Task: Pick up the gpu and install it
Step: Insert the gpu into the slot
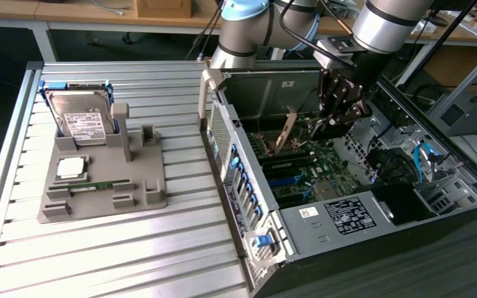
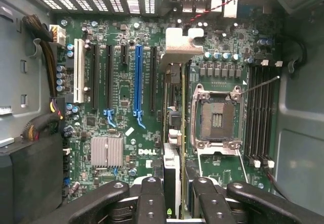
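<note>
Gpu (image 2: 172, 118) — thin dark card, silvery bracket edge-on — clamped upright between gripper (image 2: 175, 193) fingers over motherboard (image 2: 121, 92)

We see the case (image 1: 247, 205) open on top, free room above the board (image 2: 121, 107). Cable bundle (image 2: 48, 82) crowds one wall; drive bay (image 1: 404, 205) blocks the near end. The gripper (image 2: 174, 193) clamps the gpu (image 2: 174, 102), standing edge-on between blue slot (image 2: 138, 77) and socket (image 2: 216, 115).
</note>
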Controlling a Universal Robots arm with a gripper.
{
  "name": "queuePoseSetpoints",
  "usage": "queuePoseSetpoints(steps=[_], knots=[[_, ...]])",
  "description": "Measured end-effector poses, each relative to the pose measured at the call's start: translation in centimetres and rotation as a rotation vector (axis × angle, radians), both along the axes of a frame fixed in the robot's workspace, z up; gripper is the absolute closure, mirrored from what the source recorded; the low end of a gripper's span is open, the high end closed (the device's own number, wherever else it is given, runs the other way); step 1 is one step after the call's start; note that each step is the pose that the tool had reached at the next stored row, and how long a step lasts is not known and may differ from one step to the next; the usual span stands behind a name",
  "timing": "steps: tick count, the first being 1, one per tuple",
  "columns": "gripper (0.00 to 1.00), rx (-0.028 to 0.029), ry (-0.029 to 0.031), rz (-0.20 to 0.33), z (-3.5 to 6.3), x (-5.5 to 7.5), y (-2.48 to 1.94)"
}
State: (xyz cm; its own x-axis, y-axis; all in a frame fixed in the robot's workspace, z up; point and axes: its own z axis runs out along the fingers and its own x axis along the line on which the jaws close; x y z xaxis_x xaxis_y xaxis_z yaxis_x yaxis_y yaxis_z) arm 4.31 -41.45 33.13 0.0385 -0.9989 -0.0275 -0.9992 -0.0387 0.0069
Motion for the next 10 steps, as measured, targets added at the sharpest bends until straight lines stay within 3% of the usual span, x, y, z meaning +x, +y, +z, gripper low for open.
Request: queuePoseSetpoints(steps=[10], knots=[[0.73, -0.0001, 0.0, 0.0, -0.04, -0.15, -0.28]])
